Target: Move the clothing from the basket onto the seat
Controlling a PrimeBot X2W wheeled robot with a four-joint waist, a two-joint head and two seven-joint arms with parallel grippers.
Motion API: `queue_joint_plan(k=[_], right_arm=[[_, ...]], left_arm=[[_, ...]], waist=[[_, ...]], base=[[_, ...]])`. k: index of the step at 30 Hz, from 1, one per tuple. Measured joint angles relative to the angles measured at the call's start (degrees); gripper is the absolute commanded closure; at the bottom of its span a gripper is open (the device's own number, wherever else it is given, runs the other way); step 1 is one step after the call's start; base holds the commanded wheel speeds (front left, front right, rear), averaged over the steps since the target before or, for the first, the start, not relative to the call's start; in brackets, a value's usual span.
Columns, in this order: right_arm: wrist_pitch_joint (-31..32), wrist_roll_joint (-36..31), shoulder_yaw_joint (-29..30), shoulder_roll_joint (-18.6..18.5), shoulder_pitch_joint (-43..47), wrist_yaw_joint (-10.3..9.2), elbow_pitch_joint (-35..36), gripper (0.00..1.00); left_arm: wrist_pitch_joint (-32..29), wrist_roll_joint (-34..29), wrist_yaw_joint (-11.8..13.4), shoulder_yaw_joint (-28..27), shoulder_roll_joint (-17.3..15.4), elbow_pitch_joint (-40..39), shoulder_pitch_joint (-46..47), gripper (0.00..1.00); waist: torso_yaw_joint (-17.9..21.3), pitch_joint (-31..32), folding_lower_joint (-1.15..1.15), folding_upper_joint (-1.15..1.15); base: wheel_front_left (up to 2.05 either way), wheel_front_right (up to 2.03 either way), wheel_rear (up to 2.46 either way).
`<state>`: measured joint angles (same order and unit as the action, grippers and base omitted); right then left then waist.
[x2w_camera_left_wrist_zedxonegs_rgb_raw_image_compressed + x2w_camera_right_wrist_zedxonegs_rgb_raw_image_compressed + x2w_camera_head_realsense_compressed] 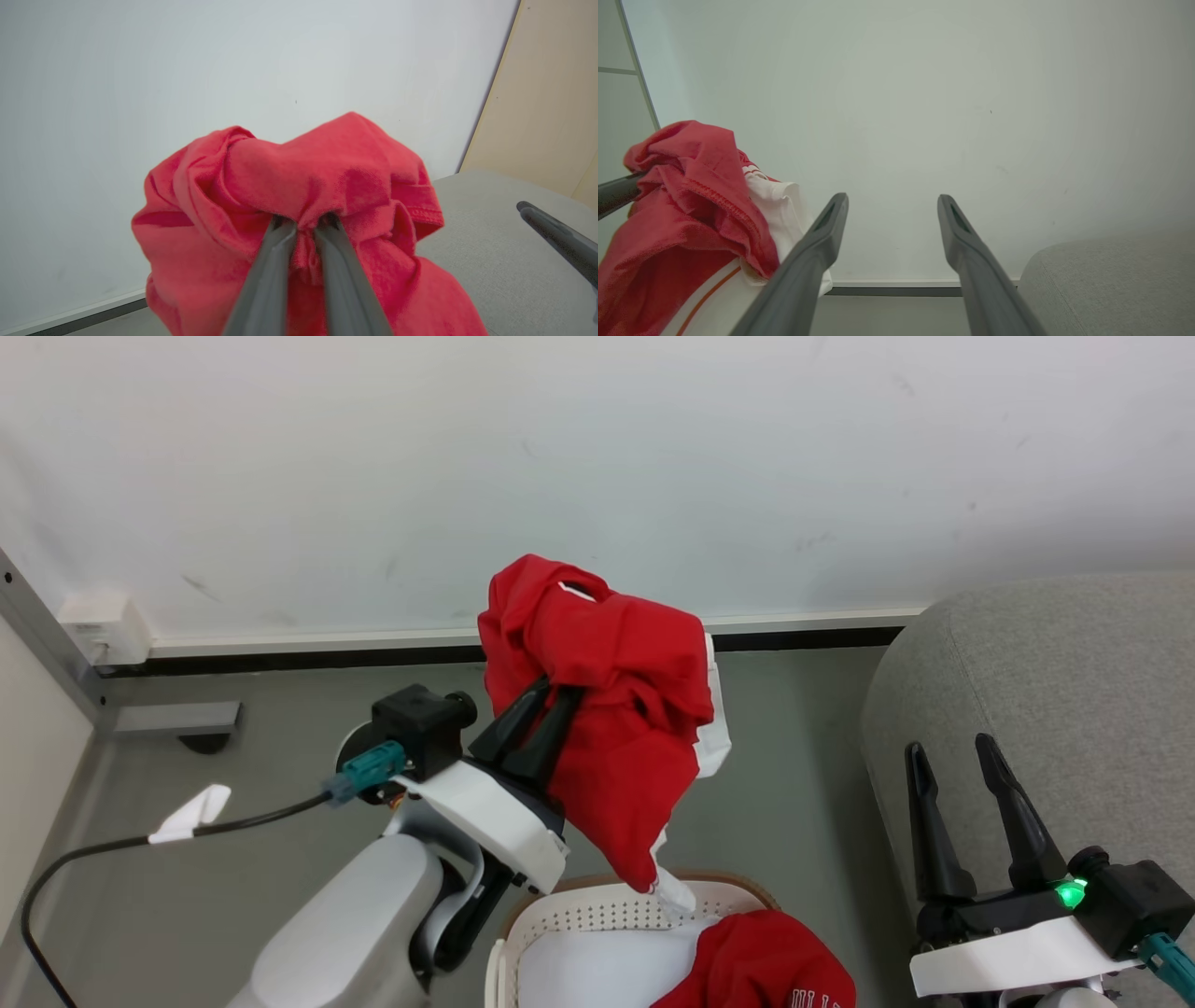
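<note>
Up over the basket (597, 905), a light, limp red garment (607, 709) is pinched at a bunched fold, judged the surest hold, by the left gripper (558, 689), short of the sofa (1055, 672), while the right gripper (948, 747) is spread wide, empty.

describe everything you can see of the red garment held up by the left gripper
The red garment is soft, crumpled fabric with stitched hems, white panels and red-white striped trim. It hangs bunched in the air, pinched in a fold by the shut left gripper. Its white lowest tip dangles over the basket; contact there cannot be told. It is clear of the sofa.
</note>
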<state>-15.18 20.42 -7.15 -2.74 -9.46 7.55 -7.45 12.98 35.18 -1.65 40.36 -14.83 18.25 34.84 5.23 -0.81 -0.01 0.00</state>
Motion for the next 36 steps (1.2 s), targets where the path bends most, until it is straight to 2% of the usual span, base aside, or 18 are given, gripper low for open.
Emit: queue_joint_plan(k=[9,16,22,25,31,36], right_arm=[[0.0,0.41,-2.8,-0.05,0.14,0.0,0.23,0.0],[0.0,2.86,-10.95,-1.07,0.27,-0.01,0.58,0.0],[0.01,3.93,-23.63,-5.11,0.14,0.0,-0.04,0.0],[0.01,4.11,-27.62,-6.34,-0.4,-0.01,-1.32,0.0],[0.01,4.38,-32.79,-6.12,-4.37,-0.01,-5.86,0.0],[0.0,4.63,-36.94,-3.97,-9.57,0.0,-12.63,0.0]], left_arm=[[-1.3,1.32,1.74,-0.97,-0.56,-4.15,-0.37,1.0],[-1.38,1.56,2.3,-1.09,-0.75,-4.58,-0.69,1.0],[-1.48,1.72,2.31,-0.9,-0.64,-4.45,-0.64,1.0],[-1.45,1.74,2.24,-0.68,-0.45,-4.13,-0.61,1.0],[-1.29,1.88,2.13,-0.02,0.25,-3.74,-0.54,1.0],[-1.23,1.88,1.91,1.07,1.44,-3.52,-0.5,1.0]], waist=[[-0.2,0.06,0.0,0.0],[-0.12,0.0,0.01,0.0],[-0.43,-0.11,0.01,0.0],[-0.8,-0.16,0.01,0.0],[-1.91,0.12,0.01,0.0],[-2.99,0.45,0.01,0.0]], base=[[0.0,0.0,0.0],[0.0,0.0,0.0],[0.0,0.0,0.0],[0.0,0.0,0.0],[0.0,0.0,0.0],[0.0,0.0,0.0]])
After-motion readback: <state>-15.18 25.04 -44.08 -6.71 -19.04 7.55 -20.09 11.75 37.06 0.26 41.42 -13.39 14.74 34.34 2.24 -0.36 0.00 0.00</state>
